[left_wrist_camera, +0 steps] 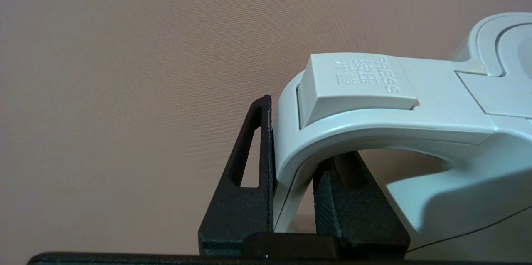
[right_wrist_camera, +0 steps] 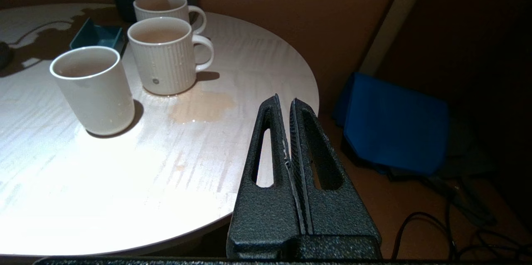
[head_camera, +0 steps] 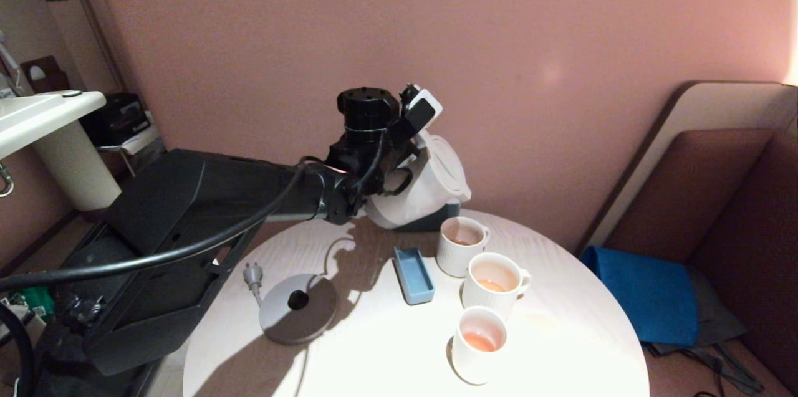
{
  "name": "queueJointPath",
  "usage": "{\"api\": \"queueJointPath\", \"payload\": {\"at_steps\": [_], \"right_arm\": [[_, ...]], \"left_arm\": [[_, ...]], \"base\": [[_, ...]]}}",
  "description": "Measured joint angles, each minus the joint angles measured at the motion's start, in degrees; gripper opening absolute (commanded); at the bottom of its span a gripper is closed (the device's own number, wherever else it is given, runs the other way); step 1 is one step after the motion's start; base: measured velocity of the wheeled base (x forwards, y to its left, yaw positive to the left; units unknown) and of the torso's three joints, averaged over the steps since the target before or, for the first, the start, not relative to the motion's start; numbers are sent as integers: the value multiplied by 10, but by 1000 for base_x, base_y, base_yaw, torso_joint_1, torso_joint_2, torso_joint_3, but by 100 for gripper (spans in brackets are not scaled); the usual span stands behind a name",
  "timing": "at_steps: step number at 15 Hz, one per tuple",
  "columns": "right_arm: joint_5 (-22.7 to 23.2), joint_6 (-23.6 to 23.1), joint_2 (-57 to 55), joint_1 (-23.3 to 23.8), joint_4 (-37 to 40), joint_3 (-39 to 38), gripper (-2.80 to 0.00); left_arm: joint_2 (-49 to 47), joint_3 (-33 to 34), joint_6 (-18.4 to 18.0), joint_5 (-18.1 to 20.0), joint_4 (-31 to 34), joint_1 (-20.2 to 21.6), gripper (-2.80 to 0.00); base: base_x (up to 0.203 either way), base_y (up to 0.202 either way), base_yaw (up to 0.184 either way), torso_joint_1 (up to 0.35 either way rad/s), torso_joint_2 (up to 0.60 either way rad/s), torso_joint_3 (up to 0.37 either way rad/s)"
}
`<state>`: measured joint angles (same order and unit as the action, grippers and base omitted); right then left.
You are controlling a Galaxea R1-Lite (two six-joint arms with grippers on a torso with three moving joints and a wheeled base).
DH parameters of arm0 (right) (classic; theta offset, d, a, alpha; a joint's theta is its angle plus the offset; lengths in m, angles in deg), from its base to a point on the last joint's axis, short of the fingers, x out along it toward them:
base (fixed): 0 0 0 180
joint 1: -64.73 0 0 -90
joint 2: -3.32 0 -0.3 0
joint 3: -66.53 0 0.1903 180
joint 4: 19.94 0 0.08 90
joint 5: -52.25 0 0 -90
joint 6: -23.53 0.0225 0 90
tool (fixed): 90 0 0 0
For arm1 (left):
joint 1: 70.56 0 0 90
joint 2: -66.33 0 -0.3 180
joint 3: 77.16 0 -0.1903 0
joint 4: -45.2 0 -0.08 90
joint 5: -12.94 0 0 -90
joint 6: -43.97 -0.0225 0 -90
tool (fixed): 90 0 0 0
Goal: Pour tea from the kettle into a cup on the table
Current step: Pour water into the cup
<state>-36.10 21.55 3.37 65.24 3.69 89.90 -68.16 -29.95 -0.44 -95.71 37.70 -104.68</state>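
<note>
The white kettle [head_camera: 424, 188] hangs tilted above the back of the round table [head_camera: 374, 353], its spout leaning toward the far cup [head_camera: 461, 247]. My left gripper [left_wrist_camera: 291, 169] is shut on the kettle's loop handle [left_wrist_camera: 374, 127], just below the PRESS button. No stream of tea shows. Orange-red tea [head_camera: 480, 341] lies in the near cup [head_camera: 477, 347], and some in the middle cup [head_camera: 495, 288]. Off the table's right edge, my right gripper [right_wrist_camera: 284, 100] is shut and holds nothing.
The grey kettle base disc [head_camera: 298, 310] with cord and plug [head_camera: 252, 275] lies front left. A small blue tray [head_camera: 413, 275] sits left of the cups. A tea puddle [right_wrist_camera: 202, 107] lies by the middle cup. A dark box [head_camera: 430, 222] stands behind the kettle.
</note>
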Motion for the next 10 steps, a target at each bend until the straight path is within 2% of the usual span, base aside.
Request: {"api": "queueJointPath", "payload": {"at_steps": [2, 10], "right_arm": [[0, 0, 0, 0, 0, 0, -280], [0, 0, 0, 0, 0, 0, -280]], "left_arm": [[1, 10, -23, -2, 1, 1, -280], [6, 27, -62, -3, 4, 4, -280]], "base": [[0, 0, 0, 0, 0, 0], [0, 0, 0, 0, 0, 0]]}}
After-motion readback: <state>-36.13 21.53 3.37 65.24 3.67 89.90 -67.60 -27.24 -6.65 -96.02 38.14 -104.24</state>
